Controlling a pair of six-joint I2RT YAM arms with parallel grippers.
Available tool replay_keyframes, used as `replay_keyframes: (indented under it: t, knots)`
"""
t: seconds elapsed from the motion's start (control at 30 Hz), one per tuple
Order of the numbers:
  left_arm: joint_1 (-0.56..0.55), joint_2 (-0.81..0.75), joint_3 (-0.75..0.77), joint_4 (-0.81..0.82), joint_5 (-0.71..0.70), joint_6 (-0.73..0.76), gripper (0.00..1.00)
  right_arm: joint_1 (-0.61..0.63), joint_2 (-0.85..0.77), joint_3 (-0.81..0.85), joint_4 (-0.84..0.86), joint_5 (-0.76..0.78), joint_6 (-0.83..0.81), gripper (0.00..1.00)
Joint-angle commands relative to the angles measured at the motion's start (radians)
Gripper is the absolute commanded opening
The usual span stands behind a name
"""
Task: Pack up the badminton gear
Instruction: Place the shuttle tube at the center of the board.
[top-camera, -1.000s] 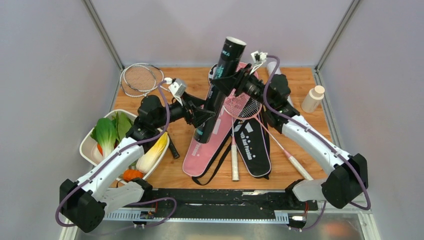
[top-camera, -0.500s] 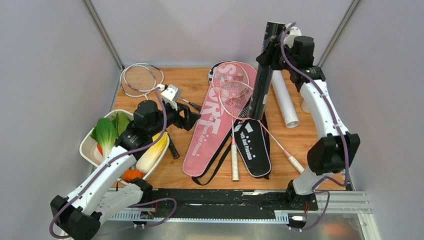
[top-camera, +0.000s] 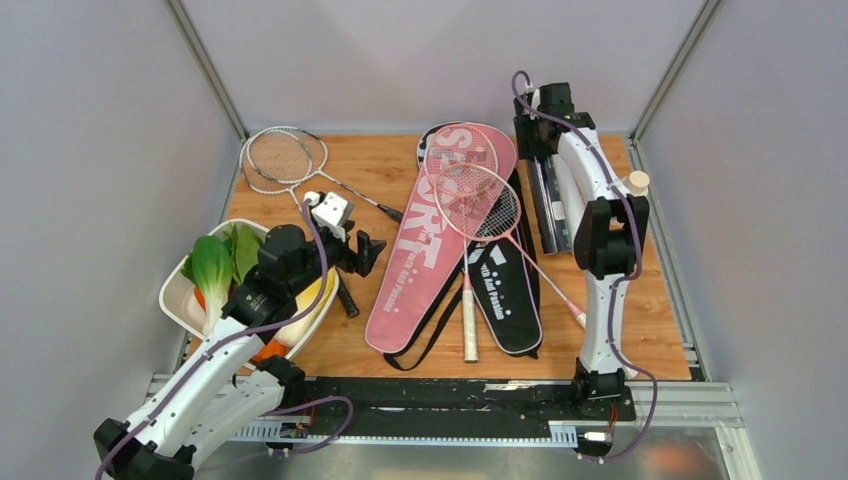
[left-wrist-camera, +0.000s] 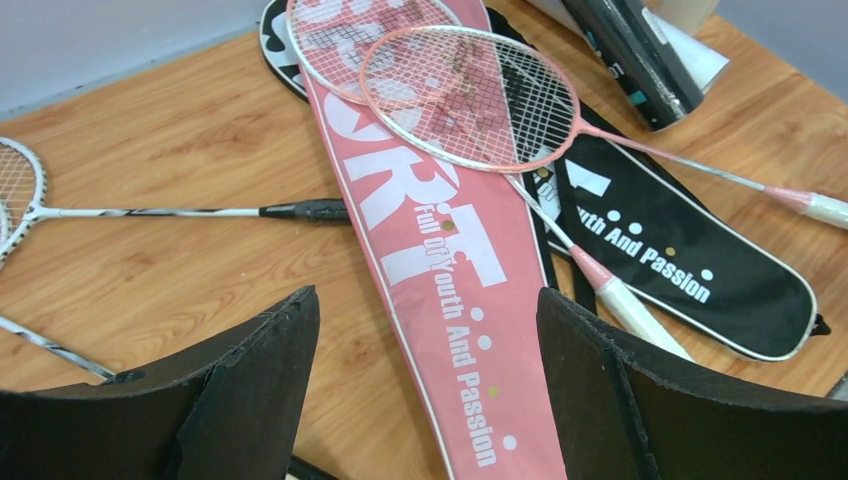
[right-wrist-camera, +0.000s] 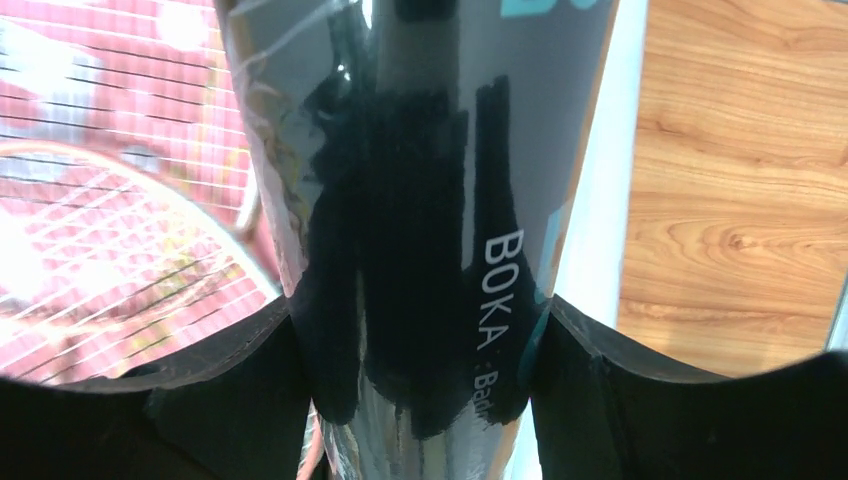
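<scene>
A black tube (top-camera: 548, 205) is held just over the table at the back right beside a white tube (top-camera: 572, 190). My right gripper (top-camera: 537, 145) is shut on its far end; in the right wrist view both fingers press the black tube (right-wrist-camera: 420, 200) at my right gripper (right-wrist-camera: 420, 310). My left gripper (top-camera: 365, 250) hangs open and empty left of the pink bag (top-camera: 425, 250), seen below my left gripper (left-wrist-camera: 425, 300). Two pink rackets (top-camera: 470, 185) lie across the pink bag and the black bag (top-camera: 505, 290). Silver rackets (top-camera: 283, 158) lie at the back left.
A white tray (top-camera: 180, 295) of vegetables sits at the left, under my left arm. A small white bottle (top-camera: 634, 183) with a tan cap stands by the right wall, close to my right arm's elbow. Bare wood shows between the silver rackets and the pink bag.
My right arm swung the black tube from upright over the bags to the back right and is still lowering it beside the white tube. My left gripper drew back left and lower.
</scene>
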Motion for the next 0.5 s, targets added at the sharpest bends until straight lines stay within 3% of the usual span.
replay_keyframes:
  t: [0.0,0.13,0.27,0.47]
  knots:
    - [-0.005,0.013,0.006,0.034,-0.025,0.04,0.86,-0.001,0.095,0.103,-0.023,0.141,-0.118,0.43]
    - [-0.005,0.025,0.008,0.03,-0.03,0.047,0.85,-0.009,0.16,0.112,0.009,0.152,-0.133,0.55]
    - [-0.005,0.035,0.009,0.024,-0.04,0.047,0.84,-0.01,0.168,0.114,0.035,0.232,-0.143,0.76]
    - [-0.005,0.036,0.024,-0.019,-0.068,0.053,0.84,0.029,0.043,0.062,0.034,0.3,-0.082,0.95]
